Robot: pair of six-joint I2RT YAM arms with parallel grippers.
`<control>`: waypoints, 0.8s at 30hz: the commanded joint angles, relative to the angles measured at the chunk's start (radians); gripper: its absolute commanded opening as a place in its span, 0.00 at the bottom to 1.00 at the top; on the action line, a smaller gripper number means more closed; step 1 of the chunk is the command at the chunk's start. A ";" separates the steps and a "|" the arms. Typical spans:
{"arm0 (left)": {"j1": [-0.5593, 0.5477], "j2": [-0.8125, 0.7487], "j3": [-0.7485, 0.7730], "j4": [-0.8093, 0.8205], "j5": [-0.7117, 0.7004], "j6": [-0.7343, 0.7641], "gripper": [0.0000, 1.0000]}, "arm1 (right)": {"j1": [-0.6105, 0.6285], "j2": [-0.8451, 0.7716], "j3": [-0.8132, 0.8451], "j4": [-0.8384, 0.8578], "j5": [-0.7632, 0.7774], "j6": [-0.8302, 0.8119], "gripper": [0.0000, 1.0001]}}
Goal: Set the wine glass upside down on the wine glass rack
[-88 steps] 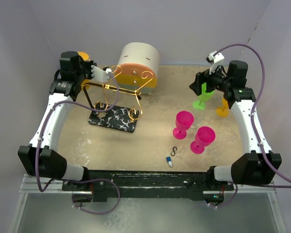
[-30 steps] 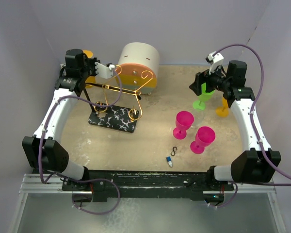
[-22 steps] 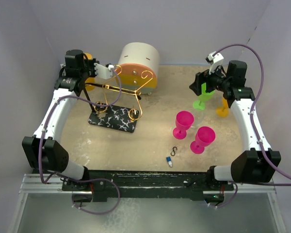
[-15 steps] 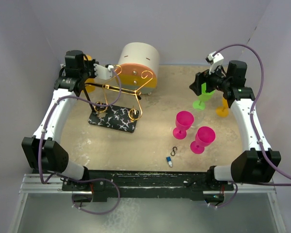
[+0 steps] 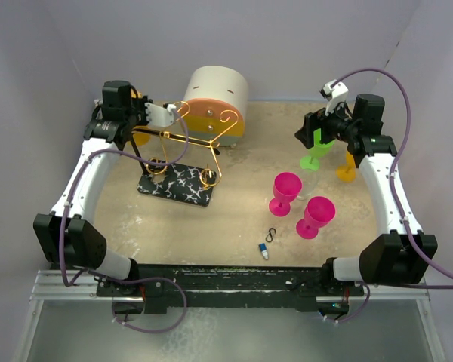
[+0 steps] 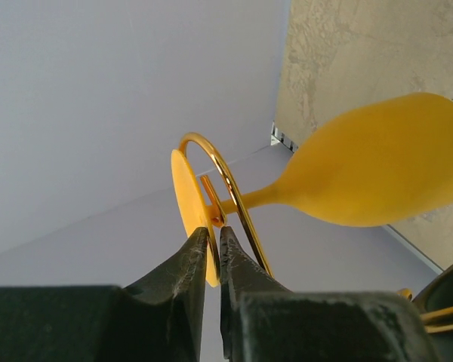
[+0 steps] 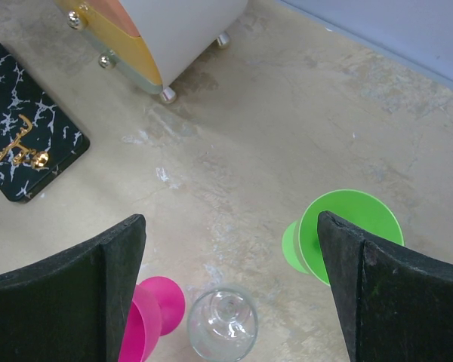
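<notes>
My left gripper [image 6: 214, 230] is shut on the thin foot of a yellow-orange wine glass [image 6: 377, 173], held on its side. The glass stem sits inside a curled gold arm [image 6: 238, 197] of the wine glass rack [image 5: 183, 143]. In the top view this gripper [image 5: 149, 115] is at the rack's back left arm, behind the black marbled base [image 5: 175, 185]. My right gripper [image 7: 230, 286] is open and empty, hovering over a green glass [image 7: 347, 234], a clear glass [image 7: 223, 324] and a pink glass [image 7: 147, 320].
A round cream drawer box [image 5: 215, 98] stands behind the rack. Two pink glasses [image 5: 285, 192] [image 5: 315, 216], a green glass [image 5: 313, 158] and an orange glass [image 5: 347, 170] stand on the right. A small hook and a capsule [image 5: 266, 243] lie near the front.
Since 2.9 s ago my left gripper has moved down a little with the glass. Over the last second it barely moves. The right arm is still.
</notes>
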 commanded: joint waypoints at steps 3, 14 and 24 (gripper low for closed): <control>0.006 -0.047 0.010 -0.025 -0.017 -0.026 0.20 | -0.005 0.002 0.005 0.029 -0.005 -0.015 0.98; 0.006 -0.076 0.012 -0.070 -0.028 -0.019 0.33 | -0.005 0.012 0.008 0.023 0.018 -0.026 0.98; 0.006 -0.115 0.016 -0.116 -0.052 0.001 0.45 | -0.004 0.022 0.008 0.023 0.019 -0.029 0.99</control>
